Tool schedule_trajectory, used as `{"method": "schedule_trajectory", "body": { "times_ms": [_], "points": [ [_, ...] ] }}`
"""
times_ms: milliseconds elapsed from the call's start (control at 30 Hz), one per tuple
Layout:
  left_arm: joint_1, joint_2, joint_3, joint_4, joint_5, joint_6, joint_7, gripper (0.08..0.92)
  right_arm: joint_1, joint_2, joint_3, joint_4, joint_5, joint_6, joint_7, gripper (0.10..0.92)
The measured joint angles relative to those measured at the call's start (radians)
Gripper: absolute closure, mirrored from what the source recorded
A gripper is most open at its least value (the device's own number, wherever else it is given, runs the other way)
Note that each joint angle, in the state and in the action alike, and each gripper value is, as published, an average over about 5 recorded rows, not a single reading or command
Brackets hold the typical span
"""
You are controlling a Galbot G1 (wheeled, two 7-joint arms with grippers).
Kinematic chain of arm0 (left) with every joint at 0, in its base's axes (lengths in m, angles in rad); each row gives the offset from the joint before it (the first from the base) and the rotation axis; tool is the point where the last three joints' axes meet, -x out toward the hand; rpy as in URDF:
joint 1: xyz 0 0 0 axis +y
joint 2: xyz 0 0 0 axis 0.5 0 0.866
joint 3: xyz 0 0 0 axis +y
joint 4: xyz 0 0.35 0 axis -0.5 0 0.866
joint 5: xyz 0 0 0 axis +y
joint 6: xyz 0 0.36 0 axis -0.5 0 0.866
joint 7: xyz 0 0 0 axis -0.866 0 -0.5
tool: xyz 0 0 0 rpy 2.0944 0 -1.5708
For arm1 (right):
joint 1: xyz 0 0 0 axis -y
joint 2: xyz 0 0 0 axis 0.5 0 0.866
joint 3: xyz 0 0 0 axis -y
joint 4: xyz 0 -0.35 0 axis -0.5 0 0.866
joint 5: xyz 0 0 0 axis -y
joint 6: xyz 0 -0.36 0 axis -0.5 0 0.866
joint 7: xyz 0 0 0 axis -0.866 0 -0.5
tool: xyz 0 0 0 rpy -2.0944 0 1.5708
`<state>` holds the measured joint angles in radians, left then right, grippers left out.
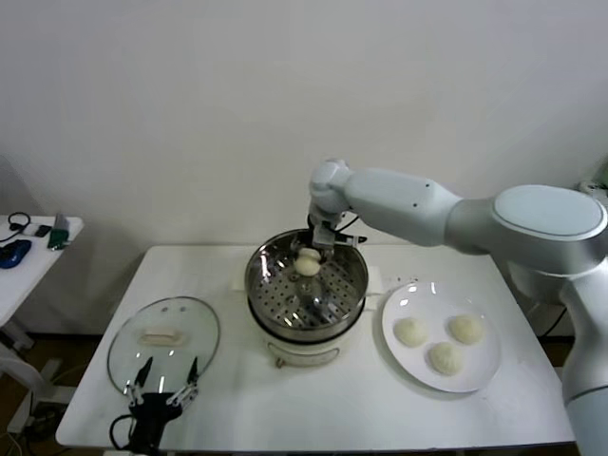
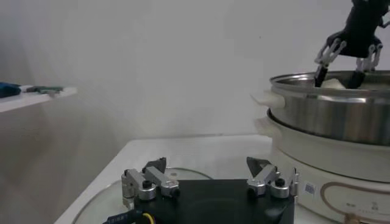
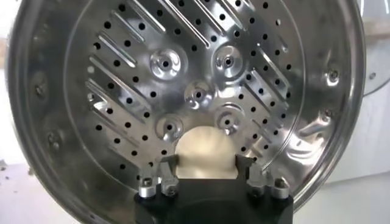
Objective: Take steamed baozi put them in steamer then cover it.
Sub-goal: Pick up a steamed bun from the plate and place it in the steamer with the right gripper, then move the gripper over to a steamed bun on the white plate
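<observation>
My right gripper (image 1: 309, 255) is opening to let go of a cream-white baozi (image 1: 307, 262) on the far part of the steel steamer (image 1: 275, 299). In the right wrist view the baozi (image 3: 206, 152) sits between the fingers on the perforated floor (image 3: 152, 91). Three more baozi (image 1: 410, 332) (image 1: 465, 329) (image 1: 444, 358) lie on the white plate (image 1: 484, 375) to the steamer's right. The glass cover (image 1: 195, 332) with its cream handle (image 1: 161, 335) lies flat on the table at the left. My left gripper (image 1: 164, 380) is open at the cover's near edge, and its fingers (image 2: 155, 176) stand wide apart.
The steamer sits on a cream pot base (image 1: 304, 353) at the table's middle. A side table (image 1: 38, 249) with small items stands at the far left. In the left wrist view the pot base (image 2: 329, 164) fills the side beyond the cover's rim (image 2: 100, 204).
</observation>
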<state>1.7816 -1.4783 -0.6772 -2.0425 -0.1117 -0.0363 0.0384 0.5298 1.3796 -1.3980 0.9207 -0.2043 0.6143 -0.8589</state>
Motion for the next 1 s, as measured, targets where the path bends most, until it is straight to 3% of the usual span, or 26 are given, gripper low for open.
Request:
{"method": "schedule_trajectory", "body": {
  "times_ms": [267, 567, 800, 1000],
  "points": [
    [-0.001, -0.004, 0.005, -0.005, 0.009, 0.001, 0.000, 0.177, 0.167, -0.097, -0.115, 0.047, 0.274, -0.060, -0.086, 0.203],
    [-0.015, -0.001, 0.008, -0.002, 0.007, 0.003, 0.001, 0.177, 0.437, -0.350, -0.457, 0.248, 0.634, -0.348, -0.146, 0.203],
    [-0.027, -0.001, 0.013, 0.009, 0.004, 0.002, 0.001, 0.177, 0.489, -0.545, -0.614, 0.475, 0.760, -0.633, -0.051, 0.202],
    [-0.030, -0.001, 0.011, 0.019, -0.002, -0.001, -0.002, 0.177, 0.380, -0.638, -0.586, 0.559, 0.798, -0.813, 0.052, 0.203]
  ]
}}
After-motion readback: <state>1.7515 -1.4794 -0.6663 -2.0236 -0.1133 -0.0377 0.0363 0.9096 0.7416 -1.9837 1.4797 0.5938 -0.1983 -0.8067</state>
